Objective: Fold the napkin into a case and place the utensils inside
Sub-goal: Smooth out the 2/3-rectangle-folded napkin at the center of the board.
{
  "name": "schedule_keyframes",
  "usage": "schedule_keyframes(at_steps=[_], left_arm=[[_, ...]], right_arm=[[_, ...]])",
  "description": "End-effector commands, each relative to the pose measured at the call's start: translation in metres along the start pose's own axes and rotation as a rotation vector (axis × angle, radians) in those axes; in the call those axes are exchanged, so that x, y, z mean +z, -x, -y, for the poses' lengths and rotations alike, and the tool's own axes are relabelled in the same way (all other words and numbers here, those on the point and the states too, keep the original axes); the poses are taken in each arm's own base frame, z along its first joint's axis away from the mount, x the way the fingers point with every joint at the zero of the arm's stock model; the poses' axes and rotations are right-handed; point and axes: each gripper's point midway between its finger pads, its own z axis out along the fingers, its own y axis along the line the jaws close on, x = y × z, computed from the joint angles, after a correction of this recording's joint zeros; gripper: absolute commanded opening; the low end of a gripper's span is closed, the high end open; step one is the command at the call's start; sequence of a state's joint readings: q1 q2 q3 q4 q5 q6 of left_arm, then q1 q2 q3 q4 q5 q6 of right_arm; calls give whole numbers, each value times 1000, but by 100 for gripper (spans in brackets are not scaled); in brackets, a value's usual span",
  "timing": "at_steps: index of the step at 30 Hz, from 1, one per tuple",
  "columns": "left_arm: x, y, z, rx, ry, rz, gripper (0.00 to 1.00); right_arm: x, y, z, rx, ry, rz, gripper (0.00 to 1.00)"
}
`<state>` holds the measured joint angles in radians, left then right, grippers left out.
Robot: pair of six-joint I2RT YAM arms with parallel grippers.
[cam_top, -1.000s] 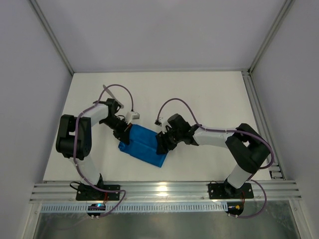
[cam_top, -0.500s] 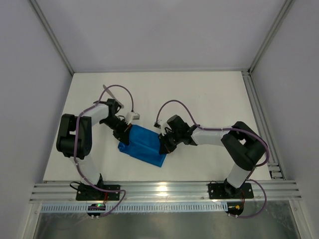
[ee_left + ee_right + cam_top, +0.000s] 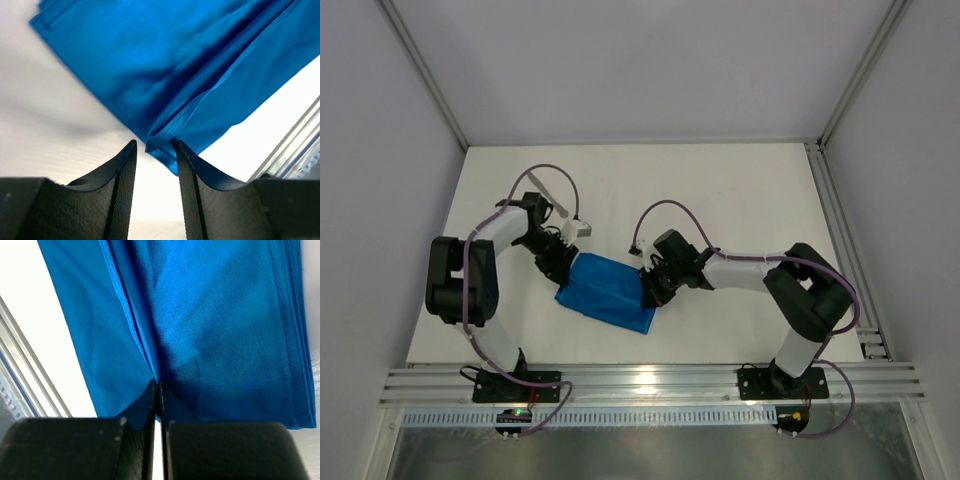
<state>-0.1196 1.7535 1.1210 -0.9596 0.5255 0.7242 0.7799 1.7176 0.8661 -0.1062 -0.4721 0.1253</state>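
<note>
One blue napkin [image 3: 605, 291] between parted left claw [image 3: 154, 148] and clamped right claw [image 3: 158, 386].

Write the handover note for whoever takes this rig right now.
Left pincer: open, with the napkin's folded corner between its tips, not gripped.
Right pincer: shut on the napkin's opposite edge.
Napkin: folded into a layered oblong on the table, between the two pincers.
Done: most of the folding, apparently.
Left: finish the case and fill it. One slim silvery piece lies farther back on the left, kind unclear; no other seen.
</note>
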Motion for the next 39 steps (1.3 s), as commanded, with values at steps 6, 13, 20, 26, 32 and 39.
schedule_keyframes(at_steps=[6, 13, 20, 26, 32, 39], left_arm=[[-17, 2, -12, 34, 73, 22, 22], [-28, 10, 1, 34, 45, 75, 14], [-58, 19, 14, 37, 135, 185, 34], [-29, -6, 5, 28, 224, 111, 44], [-11, -10, 6, -26, 186, 110, 44], [1, -19, 0, -60, 188, 73, 7]], right_arm=[[-1, 17, 0, -46, -19, 18, 4], [-1, 24, 0, -54, -19, 26, 4], [-1, 25, 1, -48, -25, 33, 4], [1, 25, 2, -51, -26, 29, 4], [2, 27, 2, -56, -25, 18, 4], [1, 31, 2, -55, -31, 27, 4]])
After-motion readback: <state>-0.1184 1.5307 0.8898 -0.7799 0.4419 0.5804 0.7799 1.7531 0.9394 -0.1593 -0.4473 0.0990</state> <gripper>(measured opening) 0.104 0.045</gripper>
